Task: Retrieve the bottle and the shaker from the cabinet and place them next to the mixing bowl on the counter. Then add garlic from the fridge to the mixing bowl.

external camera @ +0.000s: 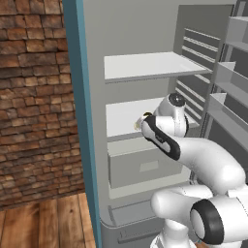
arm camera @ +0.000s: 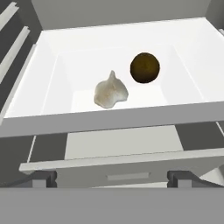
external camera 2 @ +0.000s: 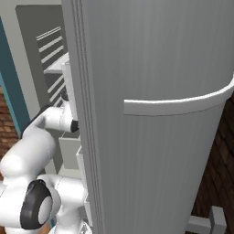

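Behind fridge (external camera 2: 155,137) door, arm (external camera 2: 27,151) half-hidden

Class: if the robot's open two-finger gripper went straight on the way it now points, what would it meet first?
Probably the pale, pointed garlic bulb on the white fridge shelf; the round brown fruit lies beside it. Depth is unclear.

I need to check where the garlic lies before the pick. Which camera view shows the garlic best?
The hand view: the garlic lies in plain sight on the white fridge shelf, beside a round brown item. In the left base view the arm covers part of that spot; in the right base view the fridge door blocks it.
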You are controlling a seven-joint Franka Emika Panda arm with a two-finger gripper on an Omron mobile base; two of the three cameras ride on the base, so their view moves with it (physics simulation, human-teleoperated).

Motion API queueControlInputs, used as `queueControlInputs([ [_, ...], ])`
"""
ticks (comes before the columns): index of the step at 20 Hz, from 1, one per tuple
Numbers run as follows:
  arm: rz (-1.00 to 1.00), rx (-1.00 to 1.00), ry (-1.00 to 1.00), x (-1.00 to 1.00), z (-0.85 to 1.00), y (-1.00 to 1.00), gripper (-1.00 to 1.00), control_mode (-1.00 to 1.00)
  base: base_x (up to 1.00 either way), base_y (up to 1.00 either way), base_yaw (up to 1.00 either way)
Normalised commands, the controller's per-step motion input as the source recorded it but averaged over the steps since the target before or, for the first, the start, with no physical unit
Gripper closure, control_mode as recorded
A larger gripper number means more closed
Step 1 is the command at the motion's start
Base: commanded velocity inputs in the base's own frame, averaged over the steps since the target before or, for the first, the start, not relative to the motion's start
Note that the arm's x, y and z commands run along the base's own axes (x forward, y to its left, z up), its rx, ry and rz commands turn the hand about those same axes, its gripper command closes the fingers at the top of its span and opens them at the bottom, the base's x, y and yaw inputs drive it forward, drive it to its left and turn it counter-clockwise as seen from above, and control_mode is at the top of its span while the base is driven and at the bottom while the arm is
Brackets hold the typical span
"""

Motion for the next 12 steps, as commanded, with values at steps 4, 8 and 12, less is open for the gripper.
queueControlInputs([
  [4,0.00,0.00,0.00,0.24,-0.12,0.01,-1.00,-1.00,0.00,0.00,0.00],
  [8,0.00,0.00,0.00,0.27,-0.17,0.04,-1.00,-1.00,0.00,0.00,0.00],
  [12,0.00,0.00,0.01,0.24,-0.12,0.01,-1.00,-1.00,0.00,0.00,0.00],
])
